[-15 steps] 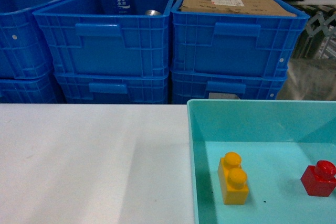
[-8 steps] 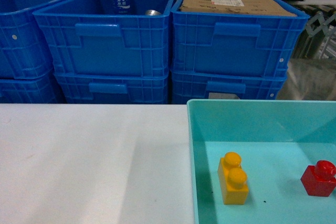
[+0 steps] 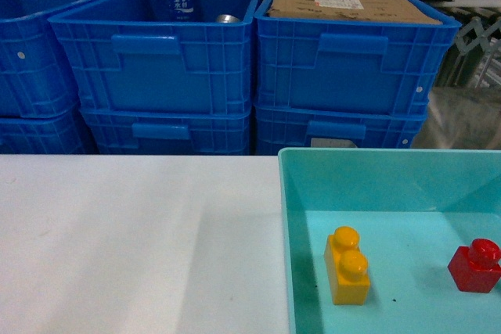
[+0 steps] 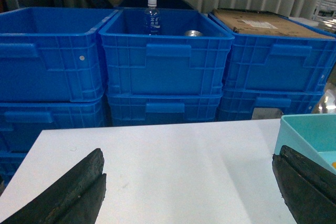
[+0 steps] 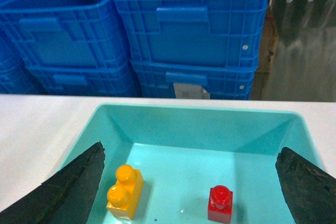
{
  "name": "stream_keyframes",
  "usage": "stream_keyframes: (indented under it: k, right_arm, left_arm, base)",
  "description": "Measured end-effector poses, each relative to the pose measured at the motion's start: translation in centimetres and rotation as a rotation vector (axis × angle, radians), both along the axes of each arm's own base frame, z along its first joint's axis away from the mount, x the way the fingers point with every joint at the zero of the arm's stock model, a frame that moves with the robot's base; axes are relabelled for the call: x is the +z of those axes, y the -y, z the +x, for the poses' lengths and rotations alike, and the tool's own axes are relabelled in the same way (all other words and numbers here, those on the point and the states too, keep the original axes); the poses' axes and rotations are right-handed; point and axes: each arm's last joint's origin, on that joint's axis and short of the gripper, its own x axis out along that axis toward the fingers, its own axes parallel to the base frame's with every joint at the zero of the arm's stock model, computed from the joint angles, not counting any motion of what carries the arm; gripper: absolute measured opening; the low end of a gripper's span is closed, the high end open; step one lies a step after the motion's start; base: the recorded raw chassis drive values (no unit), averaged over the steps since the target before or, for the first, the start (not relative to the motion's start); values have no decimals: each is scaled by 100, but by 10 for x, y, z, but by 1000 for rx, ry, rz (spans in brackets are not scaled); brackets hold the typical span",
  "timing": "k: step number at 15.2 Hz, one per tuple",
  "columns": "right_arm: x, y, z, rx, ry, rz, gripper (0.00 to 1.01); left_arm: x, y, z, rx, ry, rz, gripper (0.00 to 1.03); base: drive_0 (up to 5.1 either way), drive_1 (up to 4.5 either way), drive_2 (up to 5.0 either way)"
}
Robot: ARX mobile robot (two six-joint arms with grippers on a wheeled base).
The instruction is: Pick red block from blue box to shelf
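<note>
Both grippers' fingers (image 5: pixel 79 187) are spread wide and empty, the right pair framing the blue box (image 5: pixel 194 116) where the red block (image 5: pixel 220 203) sits right of a yellow brick (image 5: pixel 125 190), the left pair (image 4: pixel 68 190) over bare white tabletop (image 4: pixel 173 161), neither seen from the head camera.

Head view looks forward and slightly down over the white desk (image 3: pixel 133 240), blue box (image 3: pixel 313 163) at 4 o'clock, dark blue crates (image 3: pixel 156 76) at 12. Left wrist view sits low over the desk, facing the same crates (image 4: pixel 165 59), box corner (image 4: pixel 294 129) at 3 o'clock. Right wrist view hangs close above the box (image 5: pixel 194 111), looking down and forward; shares the red block (image 5: pixel 220 204) and yellow brick (image 5: pixel 125 191) with the head view.
</note>
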Motion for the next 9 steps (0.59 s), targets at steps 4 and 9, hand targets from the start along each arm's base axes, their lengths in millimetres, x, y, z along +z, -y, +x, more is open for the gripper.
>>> stream_keyframes:
  k: [4, 9]
  right_arm:
    - [-2, -37, 86, 13, -107, -150, 98]
    - [-65, -30, 127, -98, -256, -329, 98]
  left_arm:
    - [0, 0, 0, 0, 0, 0, 98]
    - [0, 0, 0, 0, 0, 0, 98]
  base:
    - [0, 0, 0]
    - [0, 0, 0]
